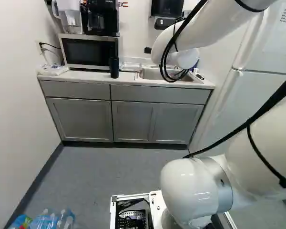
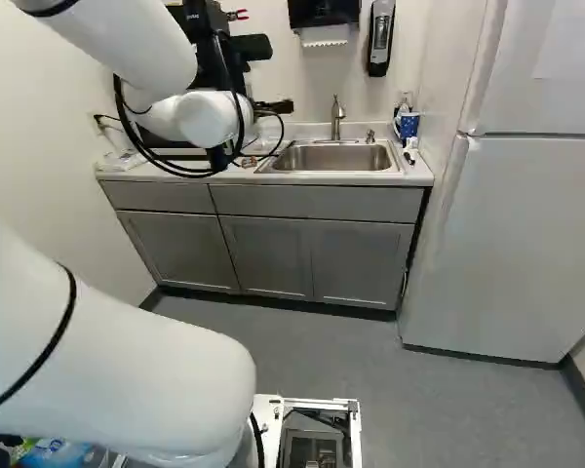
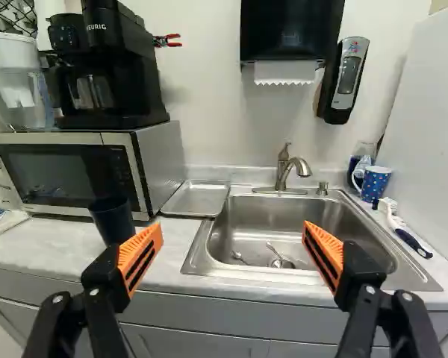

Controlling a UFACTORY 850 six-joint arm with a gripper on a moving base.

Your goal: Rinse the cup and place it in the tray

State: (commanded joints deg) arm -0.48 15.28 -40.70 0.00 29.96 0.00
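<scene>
The pincer (image 2: 275, 106) stands wide open. On the tabletop (image 3: 52, 245), a dark tumbler (image 3: 113, 219) stands before the microwave (image 3: 67, 173), near the metal tray (image 3: 197, 198); a blue dotted mug (image 3: 375, 183) sits beside the sink (image 3: 325, 275).

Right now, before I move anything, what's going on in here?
Nothing is being handled: the black two-finger gripper with orange pads hangs open and empty, facing the stainless-steel sink. The tall dark cup stands on the pale counter in front of the silver-and-black microwave. The shallow rectangular metal tray, beside the sink, has no cup in it. No water shows at the curved metal faucet.
</scene>
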